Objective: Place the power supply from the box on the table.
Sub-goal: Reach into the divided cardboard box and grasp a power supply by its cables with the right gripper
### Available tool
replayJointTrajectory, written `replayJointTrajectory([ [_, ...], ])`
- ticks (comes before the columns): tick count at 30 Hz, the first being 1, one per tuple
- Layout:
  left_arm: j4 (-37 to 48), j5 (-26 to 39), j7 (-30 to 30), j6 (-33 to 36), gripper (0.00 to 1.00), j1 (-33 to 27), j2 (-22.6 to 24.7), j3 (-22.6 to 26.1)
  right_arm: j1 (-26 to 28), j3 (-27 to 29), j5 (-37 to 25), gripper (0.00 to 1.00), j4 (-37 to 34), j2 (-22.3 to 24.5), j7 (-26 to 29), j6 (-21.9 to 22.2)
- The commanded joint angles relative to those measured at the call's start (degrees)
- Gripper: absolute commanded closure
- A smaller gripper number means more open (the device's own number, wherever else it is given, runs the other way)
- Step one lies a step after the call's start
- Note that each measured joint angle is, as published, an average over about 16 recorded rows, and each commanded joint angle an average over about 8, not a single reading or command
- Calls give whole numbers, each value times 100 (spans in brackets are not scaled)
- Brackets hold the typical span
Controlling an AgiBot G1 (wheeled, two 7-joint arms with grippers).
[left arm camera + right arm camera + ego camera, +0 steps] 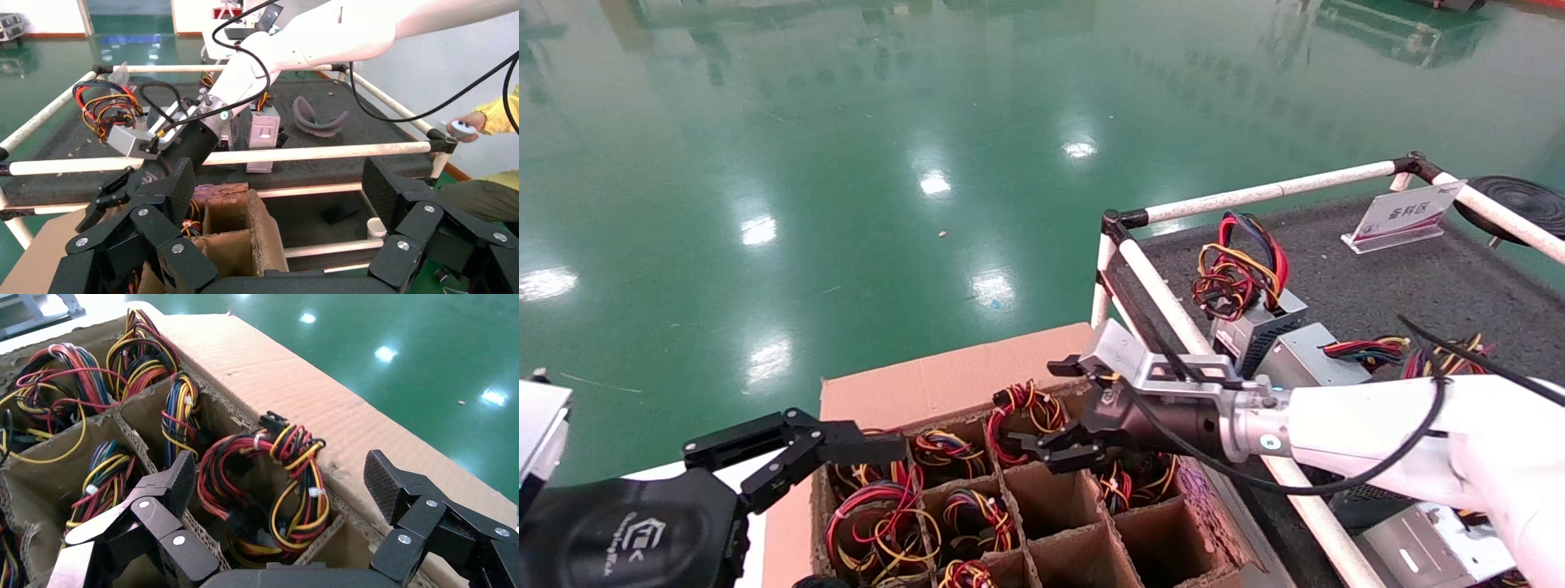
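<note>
The brown cardboard box (911, 388) with divider cells sits low in the head view, left of the dark grey table (1377, 278). My right gripper (1054, 408) hangs open over the box's far right cells. In the right wrist view, the right gripper (281, 474) straddles a looped red, orange and yellow wire bundle of a power supply (269, 478); its metal body is hidden down in the cell. The same bundle (1021, 412) shows in the head view. My left gripper (797, 445) is open at the box's left side, holding nothing.
Other wire bundles (878, 523) fill neighbouring cells. On the table lie a unit with blue wires (1254, 327), a grey unit (1307, 355) and a sign (1406, 214). A white pipe rail (1164, 298) runs between box and table. A person's hand (465, 125) holds a remote.
</note>
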Motion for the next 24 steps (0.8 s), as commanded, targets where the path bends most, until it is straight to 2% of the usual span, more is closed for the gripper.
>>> replayJointTrajectory([
  [1, 0, -1, 0, 0, 0, 0, 0, 1, 16, 1, 0, 67, -62, -50, -34, 49],
  [3, 0, -1, 1, -1, 0, 0, -1, 2, 10, 7, 8, 89, -109, -82, -50, 85],
  [5, 0, -2, 1, -1, 0, -1, -1, 2, -3, 10, 12, 100, -149, -107, -64, 115],
  [15, 0, -4, 3, -3, 0, -1, -3, 6, -41, 9, 13, 100, -227, -195, -112, 123],
  [24, 0, -7, 5, -4, 0, -2, -4, 10, -53, 31, 47, 100, -238, -168, -141, -94],
])
